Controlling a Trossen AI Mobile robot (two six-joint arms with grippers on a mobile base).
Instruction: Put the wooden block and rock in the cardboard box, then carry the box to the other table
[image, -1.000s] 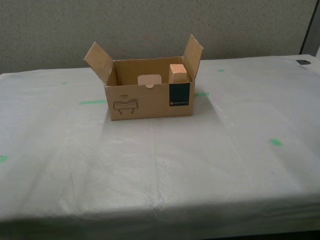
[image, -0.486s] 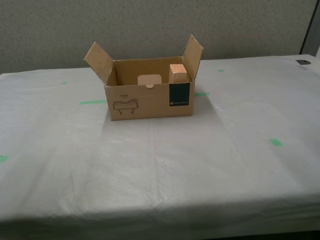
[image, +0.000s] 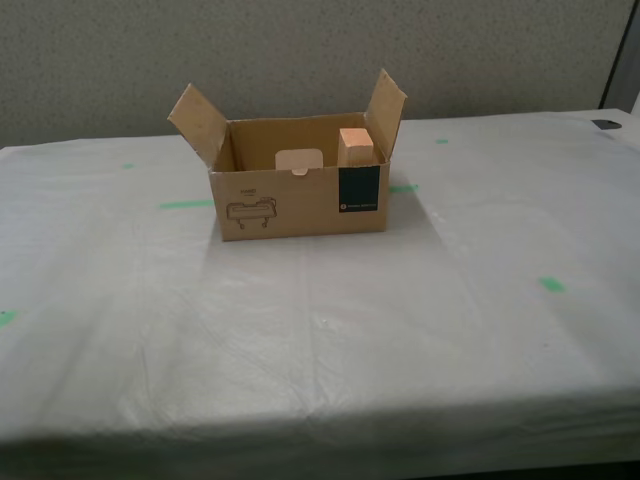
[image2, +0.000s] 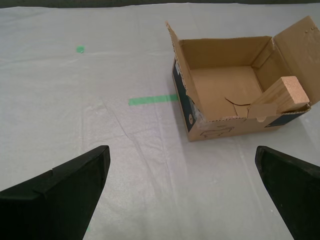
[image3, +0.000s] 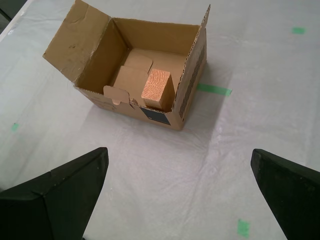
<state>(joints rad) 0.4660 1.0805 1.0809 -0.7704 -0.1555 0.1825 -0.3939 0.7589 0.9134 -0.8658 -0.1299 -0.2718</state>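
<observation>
The cardboard box (image: 298, 185) is sitting open on the sheet-covered worktop (image: 320, 340), with the wooden block (image: 357, 146) leaning inside at the corner by the teal label. My first gripper (image3: 180, 195) and my second gripper (image2: 182, 192) are both hanging spread wide and empty, well short of the box. The rock cannot be seen.

It looks like an office or lab test space: a grey fabric partition wall (image: 300, 55) stands behind a table (image: 320, 340) draped in wrinkled whitish sheet, with green tape marks (image: 185, 204) stuck on it.
</observation>
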